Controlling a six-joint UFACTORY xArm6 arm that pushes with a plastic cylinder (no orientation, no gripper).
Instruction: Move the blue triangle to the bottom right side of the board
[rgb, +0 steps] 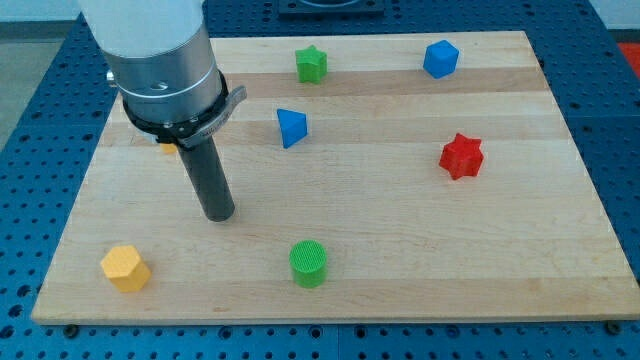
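My tip (219, 214) is resting on bare board, touching nothing, down-left of the blue triangle (291, 128), which is sitting upper-centre. A green cylinder (308, 263) and red star (461, 156) are lying at the bottom centre and the middle right, respectively.

The table (420, 300) carries all the blocks. My tip (219, 215) is placed in the left half of the table, well apart from every block. The blue triangle (291, 128) is found up and to the view's right of the tip. Behind it, near the view's top edge, the green star (312, 64) is seen, and further right the blue cube (440, 59). The red star (461, 156) lies at the right, below the blue cube. The green cylinder (308, 263) is located near the bottom edge, below the triangle. The yellow block (125, 267) is placed in the bottom left corner. Another yellow block (168, 148) is partly hidden behind the arm, above the tip.
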